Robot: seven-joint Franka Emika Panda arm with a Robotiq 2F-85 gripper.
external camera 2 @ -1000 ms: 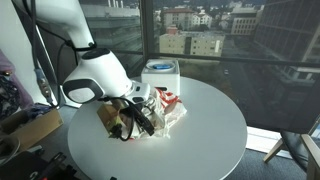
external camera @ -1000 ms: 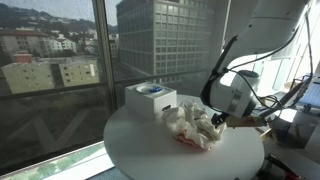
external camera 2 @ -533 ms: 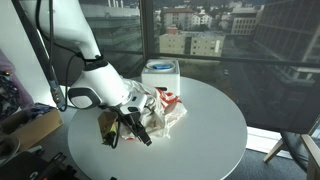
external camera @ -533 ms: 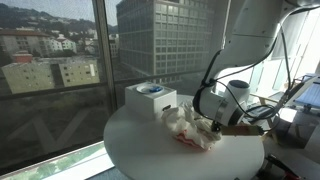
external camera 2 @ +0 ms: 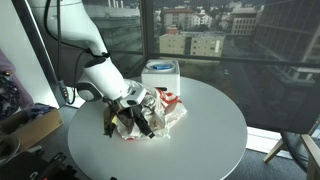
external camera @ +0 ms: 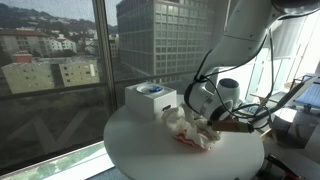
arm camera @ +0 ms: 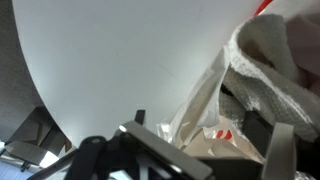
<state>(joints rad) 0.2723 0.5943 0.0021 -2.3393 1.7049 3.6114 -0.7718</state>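
Under my hand [external camera 2: 128,122]: round white desk [external camera 2: 205,140], smooth and matte, set beside floor-to-ceiling glass [external camera: 60,60] with city blocks outside. My hand is low over the desk, tipped into a crumpled white bag [external camera 2: 165,108]. The bag is thin, wrinkled and soft-looking, with red print on it. In the wrist view the bag [arm camera: 265,60] bunches right in front of my fingers [arm camera: 262,132]. The jaws stand apart with a fold of bag between them, not clamped. Just past the bag, away from my hand, sits a white boxy container [external camera: 150,98] with a blue top, square-edged and rigid. It is close against the bag, but I can't tell if they touch.
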